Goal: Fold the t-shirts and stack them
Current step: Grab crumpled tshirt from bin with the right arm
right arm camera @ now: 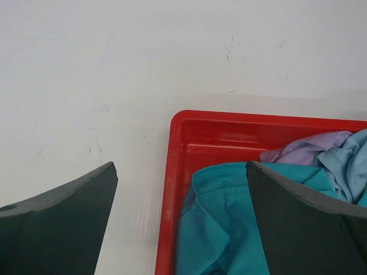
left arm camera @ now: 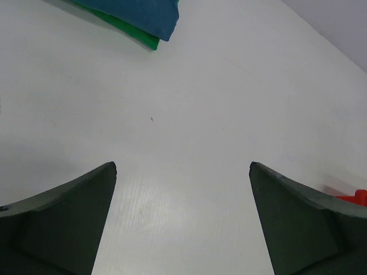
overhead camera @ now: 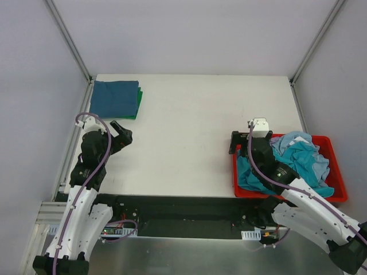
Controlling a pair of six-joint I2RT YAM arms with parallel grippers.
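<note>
We've got the table (overhead camera: pixel 189 126) split into two zones.

Right near side: red bin (overhead camera: pixel 339 193) holding the unfolded shirts (overhead camera: pixel 301 157) in one crumpled heap. The teal shirt (right arm camera: pixel 223 223) is at the end toward the table's middle, with a lilac shirt (right arm camera: pixel 301 150) and a light blue shirt (right arm camera: pixel 351 153) past it.

Far left corner: folded stack (overhead camera: pixel 114 97), blue on top of green, edges roughly square to the table.

Key relation: the right gripper (right arm camera: pixel 180 195) hangs over the bin's corner, fingers spread wide, nothing between them. In its wrist view the bin wall runs between the fingers, and the teal shirt lies just below, toward the right-hand finger. We read the next pick as a short shift into the bin plus a drop. The right arm owns it, since the left is well apart from the bin.

Left gripper (left arm camera: pixel 182 195) is released too, holding nothing, over bare table just on the near side of the stack.

Our read: two shirts folded, the heap not yet started. Risk: the shirts look tangled, so one grab may lift more than one.
</note>
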